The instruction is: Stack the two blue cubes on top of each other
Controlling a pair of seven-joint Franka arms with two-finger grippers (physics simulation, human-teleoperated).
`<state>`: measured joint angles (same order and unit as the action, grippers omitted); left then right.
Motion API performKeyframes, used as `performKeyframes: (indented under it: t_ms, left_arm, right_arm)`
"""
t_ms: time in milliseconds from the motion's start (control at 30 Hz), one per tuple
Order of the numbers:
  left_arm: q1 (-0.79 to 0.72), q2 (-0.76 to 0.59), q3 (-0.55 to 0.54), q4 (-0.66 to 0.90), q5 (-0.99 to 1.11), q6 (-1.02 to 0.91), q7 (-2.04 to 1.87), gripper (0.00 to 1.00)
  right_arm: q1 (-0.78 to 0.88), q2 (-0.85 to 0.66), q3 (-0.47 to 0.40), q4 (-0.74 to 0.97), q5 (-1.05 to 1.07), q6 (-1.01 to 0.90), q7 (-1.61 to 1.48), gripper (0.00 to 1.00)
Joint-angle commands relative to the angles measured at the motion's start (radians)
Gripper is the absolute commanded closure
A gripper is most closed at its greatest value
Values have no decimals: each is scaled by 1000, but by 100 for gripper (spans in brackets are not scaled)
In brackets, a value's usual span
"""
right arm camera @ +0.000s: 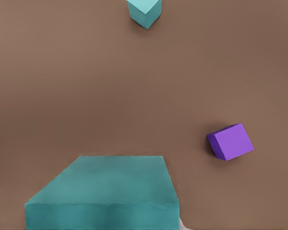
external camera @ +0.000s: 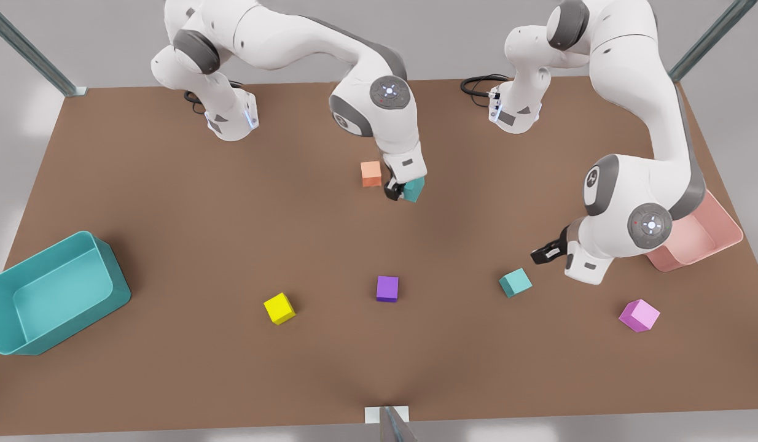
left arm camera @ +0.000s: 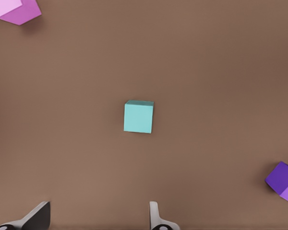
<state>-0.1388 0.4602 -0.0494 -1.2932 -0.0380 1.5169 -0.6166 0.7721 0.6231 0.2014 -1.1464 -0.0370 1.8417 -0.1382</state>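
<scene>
The right pincer [external camera: 401,191] held one blue cube [external camera: 413,189] beside the orange cube [external camera: 371,174]. The left pincer [external camera: 543,253] hovered wide above the other blue cube [external camera: 515,282] on the desk [external camera: 170,215]. A crooked release could topple the stack, or the arms might collide.

The matte teal cube [external camera: 414,189] just beside the orange cube [external camera: 371,174] is partly hidden by the right gripper [external camera: 400,190] closed around it, and in the right wrist view its lower edge is cut off. The pale pink bin [external camera: 717,233] is largely covered by the left arm's elbow, and the left gripper [external camera: 542,255], near the other small teal cube [external camera: 515,282], shows spread fingertips [left arm camera: 156,218] clipped by the left wrist view's edge. There the pink cube [left arm camera: 17,9] and the purple cube [left arm camera: 284,182] are cropped at the border.
</scene>
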Motion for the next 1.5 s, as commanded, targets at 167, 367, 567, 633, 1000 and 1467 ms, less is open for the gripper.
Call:
performKeyframes:
  t_ms: [167, 367, 567, 633, 1000, 1467]
  left_arm:
    - [-117, 136, -4, 0, 0, 170, -72, 0]
    - [-33, 55, -18, -437, 6, 635, 176, 0]
    - [64, 107, -98, -414, 15, 666, 204, 0]
    - [71, 129, -98, -419, 53, 677, 204, 0]
    - [80, 216, -98, -419, 101, 736, 207, 0]
    - [90, 235, -95, -402, 130, 756, 202, 33]
  right_arm:
    - [18, 288, -66, 137, -21, 229, 189, 56]
    - [85, 405, -91, 140, -29, 335, 285, 56]
    - [122, 457, -106, 140, -64, 378, 325, 50]
    - [125, 458, -109, 139, -64, 409, 322, 16]
    - [64, 69, -28, 111, -52, -180, 304, 2]
    - [-996, -1027, -22, -1184, 35, 71, 137, 0]
